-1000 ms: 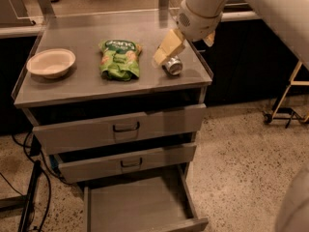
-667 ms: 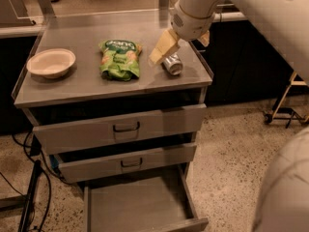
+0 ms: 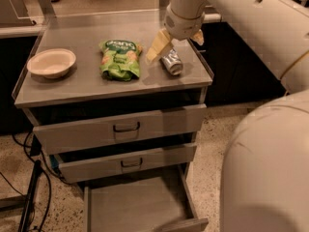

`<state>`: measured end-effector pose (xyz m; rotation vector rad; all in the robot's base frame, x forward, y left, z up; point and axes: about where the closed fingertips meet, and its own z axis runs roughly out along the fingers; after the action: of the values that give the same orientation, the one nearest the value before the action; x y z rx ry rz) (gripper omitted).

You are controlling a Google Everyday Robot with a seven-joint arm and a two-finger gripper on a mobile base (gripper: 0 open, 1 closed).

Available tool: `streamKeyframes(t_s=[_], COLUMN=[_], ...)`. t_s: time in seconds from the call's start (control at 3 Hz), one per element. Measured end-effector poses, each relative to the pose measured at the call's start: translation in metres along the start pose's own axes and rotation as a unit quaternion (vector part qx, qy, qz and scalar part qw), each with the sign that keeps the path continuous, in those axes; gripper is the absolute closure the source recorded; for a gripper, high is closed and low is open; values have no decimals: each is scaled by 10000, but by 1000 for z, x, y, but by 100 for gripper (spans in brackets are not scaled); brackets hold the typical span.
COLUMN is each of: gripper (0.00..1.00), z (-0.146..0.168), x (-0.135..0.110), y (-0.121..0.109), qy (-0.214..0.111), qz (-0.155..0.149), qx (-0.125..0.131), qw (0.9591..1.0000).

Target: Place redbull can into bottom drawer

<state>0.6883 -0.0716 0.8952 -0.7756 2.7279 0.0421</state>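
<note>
The redbull can, small and silver, lies on its side on the cabinet top, right of the green snack bag. My gripper hangs just above and behind the can. It is open, with one yellowish finger left of the can and the other at its far right. The can rests on the top and is not lifted. The bottom drawer is pulled out below, its flat grey floor bare.
A white bowl sits at the left of the cabinet top. The two upper drawers with dark handles stand slightly ajar. My arm's white body fills the right side. Cables lie on the floor at left.
The gripper has shifted a little to the left over the can, and the arm's body now fills more of the right side. The can has not moved.
</note>
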Motion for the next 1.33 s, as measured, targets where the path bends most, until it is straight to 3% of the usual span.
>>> streamKeyframes(t_s=[0.67,1.33], gripper=[0,0], z=[25,34], x=[-13,-13], y=[-19,-19], qy=[144,227], qz=[176,155], qx=[136,-13], qw=[9996,9996])
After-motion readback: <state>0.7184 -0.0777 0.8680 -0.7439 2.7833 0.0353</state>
